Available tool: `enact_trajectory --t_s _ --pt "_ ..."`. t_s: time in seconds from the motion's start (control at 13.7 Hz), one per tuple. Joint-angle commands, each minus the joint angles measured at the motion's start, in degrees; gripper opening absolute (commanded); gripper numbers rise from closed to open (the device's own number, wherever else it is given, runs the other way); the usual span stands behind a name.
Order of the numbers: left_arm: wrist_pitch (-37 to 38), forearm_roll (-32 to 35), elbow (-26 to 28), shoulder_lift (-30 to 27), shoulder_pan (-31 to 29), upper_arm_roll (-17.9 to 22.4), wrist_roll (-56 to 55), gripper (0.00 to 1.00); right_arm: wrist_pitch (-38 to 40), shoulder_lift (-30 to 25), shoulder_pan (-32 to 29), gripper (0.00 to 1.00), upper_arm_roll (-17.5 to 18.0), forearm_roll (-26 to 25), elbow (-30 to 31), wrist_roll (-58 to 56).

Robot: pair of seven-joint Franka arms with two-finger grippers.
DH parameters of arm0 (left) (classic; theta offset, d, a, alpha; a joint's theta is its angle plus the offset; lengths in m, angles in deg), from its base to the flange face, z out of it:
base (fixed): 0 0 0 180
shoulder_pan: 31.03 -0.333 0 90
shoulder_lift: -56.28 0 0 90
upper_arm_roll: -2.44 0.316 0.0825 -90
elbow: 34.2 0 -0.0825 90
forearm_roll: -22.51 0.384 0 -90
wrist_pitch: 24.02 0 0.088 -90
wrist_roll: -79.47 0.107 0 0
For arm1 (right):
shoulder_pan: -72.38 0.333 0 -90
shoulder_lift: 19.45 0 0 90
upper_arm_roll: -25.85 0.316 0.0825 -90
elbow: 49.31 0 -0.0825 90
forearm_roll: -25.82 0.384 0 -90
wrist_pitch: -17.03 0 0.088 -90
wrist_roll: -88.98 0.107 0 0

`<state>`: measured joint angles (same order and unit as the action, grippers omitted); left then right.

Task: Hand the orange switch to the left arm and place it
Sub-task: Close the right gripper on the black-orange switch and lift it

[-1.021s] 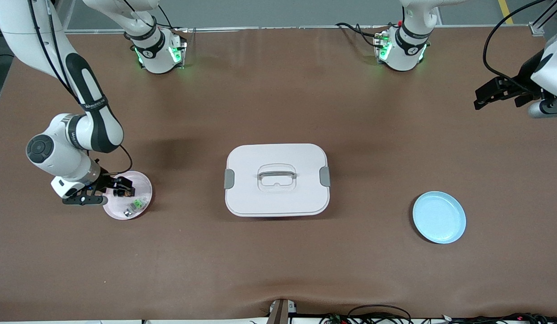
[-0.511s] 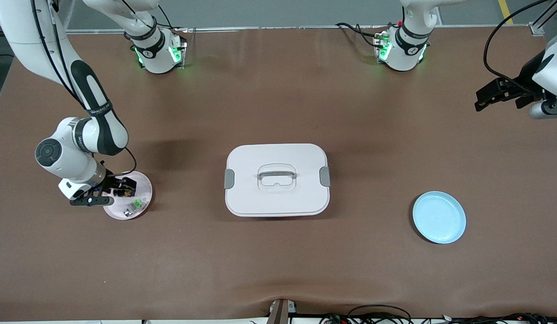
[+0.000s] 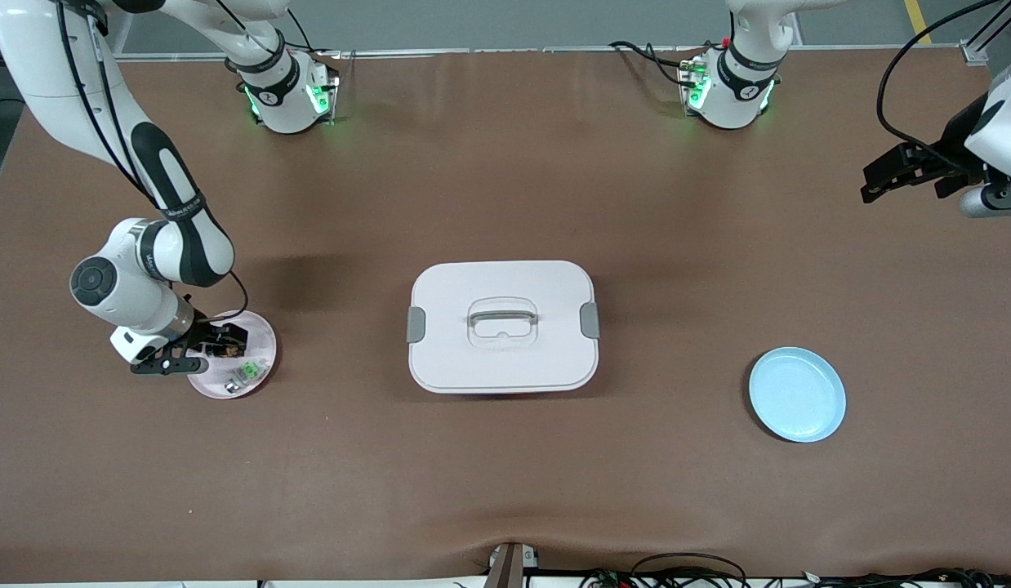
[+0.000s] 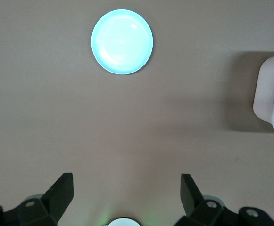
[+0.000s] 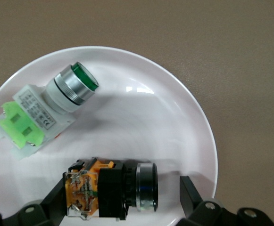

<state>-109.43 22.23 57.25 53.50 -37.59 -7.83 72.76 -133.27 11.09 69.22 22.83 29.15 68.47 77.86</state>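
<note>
Low, right gripper [image 3: 228, 340] fingers spread around orange switch [image 5: 111, 189]; left gripper [image 3: 889, 173] waits, fingers spread.

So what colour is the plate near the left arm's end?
Light blue plate; clearest in the left wrist view.

box [image 3: 502, 327] mid-table between two plates, orange switch [image 5: 113, 189] apparently lying on right-arm-end plate [image 5: 174, 117]

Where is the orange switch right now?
The orange switch lies on the pink plate at the right arm's end of the table, beside the green switch, between the open fingers of the right gripper.
</note>
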Motion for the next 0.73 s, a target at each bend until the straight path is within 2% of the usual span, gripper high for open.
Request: enact_trajectory --t_s 0.0,0.51,0.58,0.66 --pt "-0.5 1.2 0.0 -0.1 -0.4 -0.5 0.5 1.0 -0.3 0.2 -0.6 1.0 0.5 0.8 -0.6 -1.1" --pt "-0.2 1.2 0.4 -0.4 -0.4 -0.5 0.6 1.0 -0.3 0.2 -0.2 1.0 0.6 1.5 -0.9 -1.1" --pt "-0.2 1.2 0.4 -0.3 -0.3 -0.5 0.6 1.0 -0.3 0.3 -0.3 0.95 0.6 1.5 -0.9 -1.1" --pt "-0.3 1.2 0.4 -0.3 -0.4 -0.5 0.6 1.0 -0.2 0.2 -0.3 0.79 0.6 1.5 -0.9 -1.1"
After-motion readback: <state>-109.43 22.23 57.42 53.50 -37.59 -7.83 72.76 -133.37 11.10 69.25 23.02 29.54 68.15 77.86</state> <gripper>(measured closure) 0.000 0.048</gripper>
